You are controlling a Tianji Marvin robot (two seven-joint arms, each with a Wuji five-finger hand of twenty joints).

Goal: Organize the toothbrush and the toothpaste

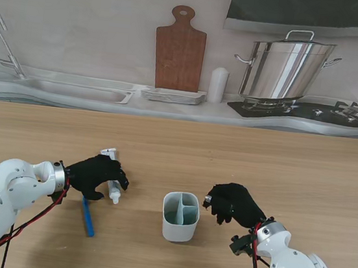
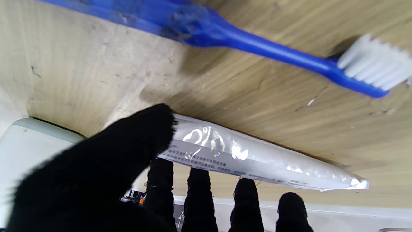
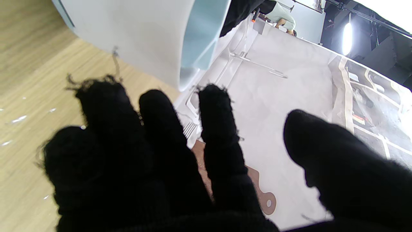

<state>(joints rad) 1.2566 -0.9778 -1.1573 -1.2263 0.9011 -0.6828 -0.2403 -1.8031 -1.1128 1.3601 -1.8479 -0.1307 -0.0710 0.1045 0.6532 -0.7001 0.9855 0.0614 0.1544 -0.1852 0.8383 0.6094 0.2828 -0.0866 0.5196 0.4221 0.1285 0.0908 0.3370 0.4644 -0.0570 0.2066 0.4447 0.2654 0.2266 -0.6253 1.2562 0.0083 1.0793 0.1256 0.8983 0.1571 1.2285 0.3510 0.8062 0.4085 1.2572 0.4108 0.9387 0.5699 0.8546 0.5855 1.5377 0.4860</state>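
Note:
A white toothpaste tube [image 1: 114,177] [image 2: 257,156] lies across my left hand [image 1: 97,175] [image 2: 106,183], which is still open around it: the thumb [image 2: 141,138] is on one side and the fingers [image 2: 199,196] on the other. Its cap end [image 1: 114,197] pokes out nearer to me. A blue toothbrush [image 1: 88,216] [image 2: 257,42] with white bristles [image 2: 373,66] lies on the table just nearer to me than that hand. A pale divided cup [image 1: 180,216] [image 3: 145,42] stands at the table's middle. My right hand [image 1: 234,204] [image 3: 161,167] hovers mostly shut just right of the cup, holding nothing.
The wooden table [image 1: 260,163] stretches to a counter at the back with a sink [image 1: 73,88], a cutting board [image 1: 179,49], stacked plates [image 1: 172,96], a white roll [image 1: 218,84] and a steel pot [image 1: 285,68] on a stove.

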